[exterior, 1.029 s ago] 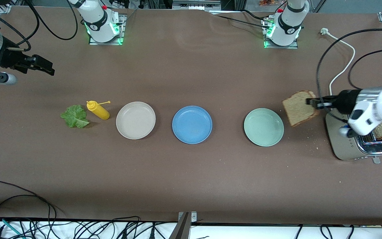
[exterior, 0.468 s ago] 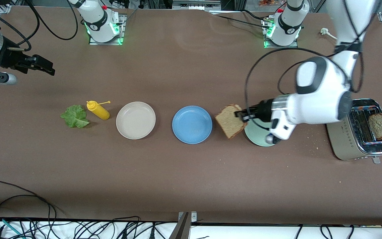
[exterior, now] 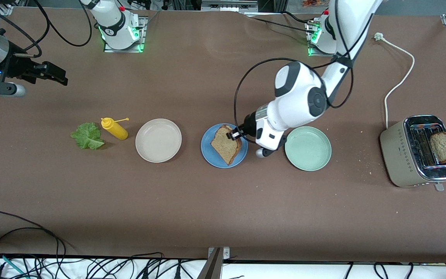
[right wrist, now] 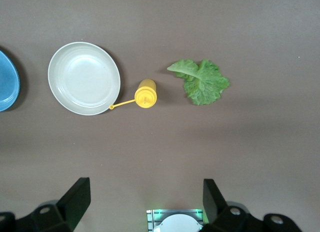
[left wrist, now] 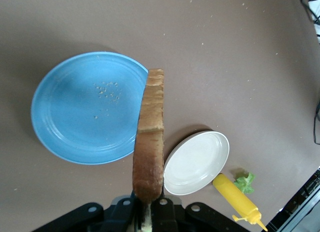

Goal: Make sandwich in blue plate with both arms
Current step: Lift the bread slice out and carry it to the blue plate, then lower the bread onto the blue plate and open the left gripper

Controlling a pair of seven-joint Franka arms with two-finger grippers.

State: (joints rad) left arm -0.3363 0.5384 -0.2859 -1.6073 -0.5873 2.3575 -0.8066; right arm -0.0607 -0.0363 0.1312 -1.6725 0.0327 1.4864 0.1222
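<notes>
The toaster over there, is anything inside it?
Yes. One bread slice stands up out of a slot of the toaster. How deep it goes is hidden. The other slot looks empty; its slice hangs in the left gripper over the blue plate.

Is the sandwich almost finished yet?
Not yet. Nothing is stacked so far. The left gripper holds the first brown bread slice over the round blue plate. The second slice in the toaster and the green lettuce leaf remain. The right gripper waits, jaws open.

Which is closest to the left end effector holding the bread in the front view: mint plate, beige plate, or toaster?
From the left end effector:
1. Mint plate, beside it.
2. Beige plate, toward the right arm's end.
3. Toaster, at the left arm's end.
</notes>
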